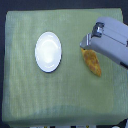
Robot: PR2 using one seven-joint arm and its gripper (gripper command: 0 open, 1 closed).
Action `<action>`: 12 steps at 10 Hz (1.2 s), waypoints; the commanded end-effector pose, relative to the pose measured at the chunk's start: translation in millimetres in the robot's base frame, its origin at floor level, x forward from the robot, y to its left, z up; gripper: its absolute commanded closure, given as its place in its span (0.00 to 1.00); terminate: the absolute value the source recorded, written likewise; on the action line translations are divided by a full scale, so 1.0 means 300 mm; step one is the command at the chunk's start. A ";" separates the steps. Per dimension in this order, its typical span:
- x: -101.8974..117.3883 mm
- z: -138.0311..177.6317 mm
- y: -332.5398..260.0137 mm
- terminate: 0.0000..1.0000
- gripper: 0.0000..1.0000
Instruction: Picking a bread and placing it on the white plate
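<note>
Bread just below hand, grip state unclear; positioned for pickup, white plate well apart.

One arm in view, entering from exterior view's right edge, angled up-left. Forearm casing grey-white, bulky, boxy. Gripper at arm's left end, dark metal parts showing at tip. Fingers small, blurred; jaw spacing unreadable. Wrist in line with forearm. Arm's far end cut off by frame's right edge.
</note>
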 end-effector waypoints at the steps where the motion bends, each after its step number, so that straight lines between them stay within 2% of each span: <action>1: 0.041 -0.155 0.000 0.00 0.00; 5: 0.005 -0.285 -0.035 0.00 0.00; 8: 0.016 -0.340 0.001 0.00 0.00; 12: 0.017 -0.341 -0.010 0.00 0.00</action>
